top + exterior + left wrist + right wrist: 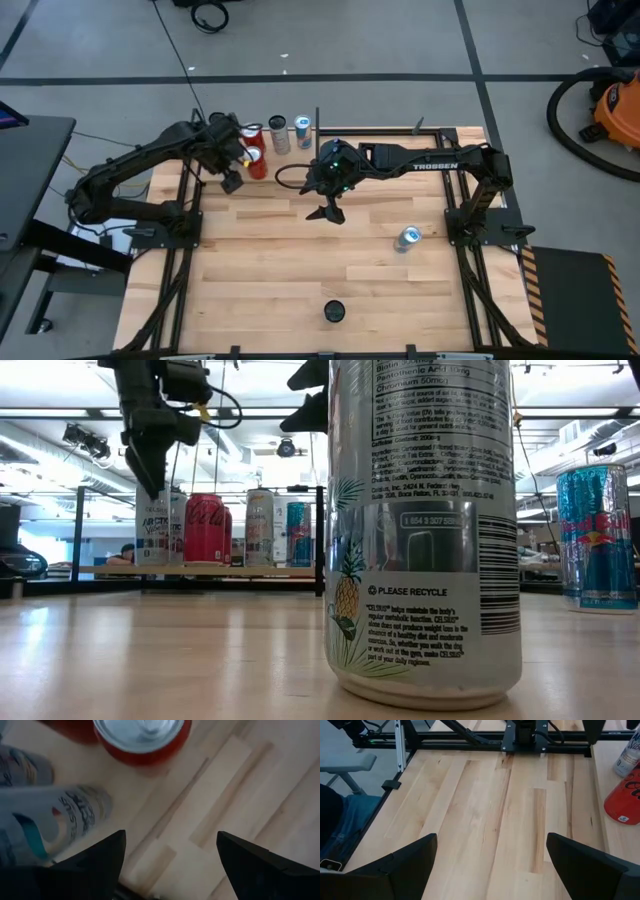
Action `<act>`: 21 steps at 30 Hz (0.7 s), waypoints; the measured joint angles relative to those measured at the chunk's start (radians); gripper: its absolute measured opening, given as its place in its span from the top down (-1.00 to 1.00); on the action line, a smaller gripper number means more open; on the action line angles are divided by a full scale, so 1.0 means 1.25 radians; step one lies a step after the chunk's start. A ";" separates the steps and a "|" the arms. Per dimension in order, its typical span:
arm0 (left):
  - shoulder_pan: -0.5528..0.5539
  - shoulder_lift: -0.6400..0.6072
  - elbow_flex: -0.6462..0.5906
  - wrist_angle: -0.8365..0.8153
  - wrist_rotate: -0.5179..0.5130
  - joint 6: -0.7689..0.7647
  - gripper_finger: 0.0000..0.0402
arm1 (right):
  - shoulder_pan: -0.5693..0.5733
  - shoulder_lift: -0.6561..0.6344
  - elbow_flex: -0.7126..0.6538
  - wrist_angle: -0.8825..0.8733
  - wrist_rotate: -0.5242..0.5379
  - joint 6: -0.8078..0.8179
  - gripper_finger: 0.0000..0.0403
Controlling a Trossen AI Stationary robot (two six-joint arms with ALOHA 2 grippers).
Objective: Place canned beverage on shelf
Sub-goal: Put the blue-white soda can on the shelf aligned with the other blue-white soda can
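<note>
The shelf (200, 570), a pale board between black uprights, stands at the table's far left. On it stand a white can (155, 525), two red cans (205, 527), a silver can (260, 525) and a blue can (298, 532). My left gripper (150, 465) hangs open over the shelf's left end, pointing down just above the white can (55, 815). That can shows beside one finger, outside the gap, and bare board fills the gap. A red can's top (142, 732) lies just beyond. My right gripper (330, 210) waits open above the table's middle.
A blue and silver can (408, 237) stands upright on the tabletop at the right. A tall pineapple-print can (425, 530) stands close to the low camera near the front edge, with a dark round thing (333, 311) there. Bare wood lies between these.
</note>
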 joint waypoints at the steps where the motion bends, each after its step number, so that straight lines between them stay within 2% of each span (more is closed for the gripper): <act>1: 0.000 0.000 0.000 0.008 0.000 0.001 -0.56 | 0.000 0.000 0.000 0.000 0.000 0.000 -0.91; 4: 0.004 0.000 0.001 0.017 -0.018 0.006 -0.56 | 0.000 0.000 0.000 0.001 0.000 0.000 -0.91; 9: 0.022 0.000 0.001 0.003 -0.117 -0.001 -0.56 | 0.000 0.000 0.000 0.008 0.000 0.000 -0.91; 21: 0.080 0.000 0.001 -0.012 -0.120 -0.002 -0.56 | -0.001 0.000 0.000 0.007 0.000 0.000 -0.91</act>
